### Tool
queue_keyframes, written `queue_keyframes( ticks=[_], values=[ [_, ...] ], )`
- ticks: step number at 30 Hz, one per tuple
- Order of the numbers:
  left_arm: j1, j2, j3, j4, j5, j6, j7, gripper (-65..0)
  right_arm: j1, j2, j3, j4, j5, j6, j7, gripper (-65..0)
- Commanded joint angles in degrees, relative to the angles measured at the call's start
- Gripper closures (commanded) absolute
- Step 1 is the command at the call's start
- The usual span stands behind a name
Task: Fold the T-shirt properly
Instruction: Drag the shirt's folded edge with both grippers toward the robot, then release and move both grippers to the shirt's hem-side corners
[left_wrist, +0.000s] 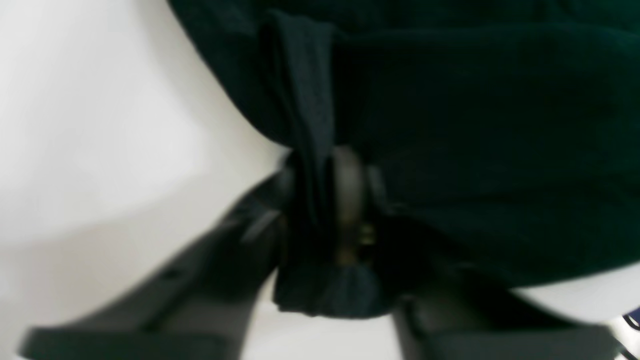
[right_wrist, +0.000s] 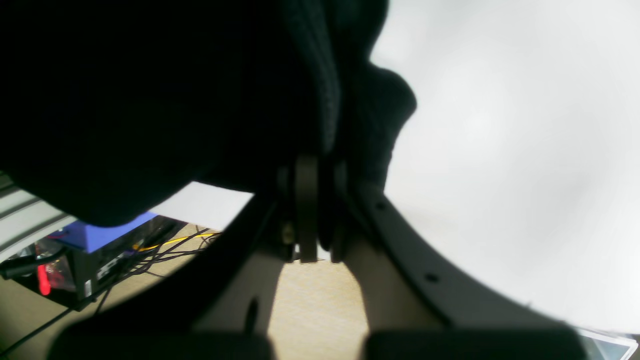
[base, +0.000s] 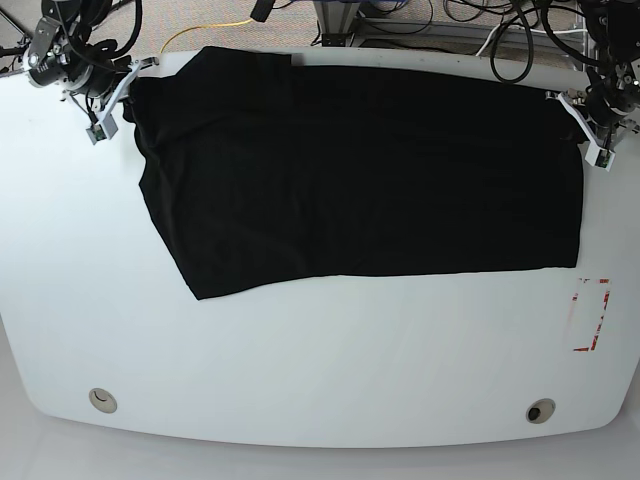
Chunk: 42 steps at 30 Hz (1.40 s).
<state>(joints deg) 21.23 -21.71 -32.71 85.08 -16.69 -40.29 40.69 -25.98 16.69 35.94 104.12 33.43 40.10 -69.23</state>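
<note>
The black T-shirt (base: 360, 170) lies spread on the white table (base: 320, 370), plain side up, and no print shows. Its lower edge slants up toward the right. My left gripper (base: 572, 108) is at the shirt's far right corner. In the left wrist view the left gripper (left_wrist: 322, 192) is shut on a bunched fold of the black cloth (left_wrist: 475, 140). My right gripper (base: 133, 78) is at the shirt's far left corner. In the right wrist view the right gripper (right_wrist: 320, 180) is shut on the dark cloth (right_wrist: 150, 100).
A red-outlined mark (base: 590, 315) is on the table at the right. Two round holes (base: 101, 399) (base: 540, 411) sit near the front edge. Cables (base: 440, 20) lie beyond the far edge. A blue box and wires (right_wrist: 100, 240) are on the floor.
</note>
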Motion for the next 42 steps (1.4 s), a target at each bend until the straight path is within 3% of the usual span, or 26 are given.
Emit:
queue_keyframes(
  ticks=[1, 3, 8, 11, 23, 29, 35, 42],
  values=[
    [0.88, -0.66, -0.04, -0.29, 3.54, 0.29, 4.63, -22.8, -0.53, 0.41, 0.67, 1.07, -0.07, -0.10, 0.44, -3.2],
    [0.88, -0.75, -0.04, -0.20, 3.54, 0.29, 5.95, -27.9, -0.53, 0.06, 0.67, 1.07, -0.24, -0.10, 0.44, -11.3],
    [0.44, -0.75, 0.05, 0.33, 3.11, 0.29, 7.80, -35.4, -0.70, -0.29, 3.31, 3.71, 0.02, -0.10, 0.44, -46.6],
    [-0.18, -0.75, -0.04, 2.97, 3.11, 0.29, 7.97, -35.6, -1.41, -2.23, 6.39, 6.87, 0.11, -0.10, 0.44, -53.6],
    [-4.57, -0.31, 0.05, 12.99, 3.11, 0.29, 8.06, -35.3, 8.09, -2.49, 7.88, 7.05, 0.02, -0.10, 0.44, -53.6],
    [-8.97, -0.31, -0.04, 12.99, 3.46, 0.29, 9.99, -35.3, 18.28, -2.14, 7.27, -0.25, -0.24, -0.10, -0.61, -53.6],
    [-13.01, -0.31, -0.13, 12.20, 3.63, 0.29, 9.99, -35.1, 28.48, 1.55, 0.14, -12.12, -0.24, -0.10, -0.44, -49.9],
    [-16.62, -0.31, -0.21, 9.03, 3.63, 0.29, 9.99, -35.1, 38.50, 4.72, -8.21, -27.15, -0.33, -0.10, 6.15, -46.6]
  ],
)
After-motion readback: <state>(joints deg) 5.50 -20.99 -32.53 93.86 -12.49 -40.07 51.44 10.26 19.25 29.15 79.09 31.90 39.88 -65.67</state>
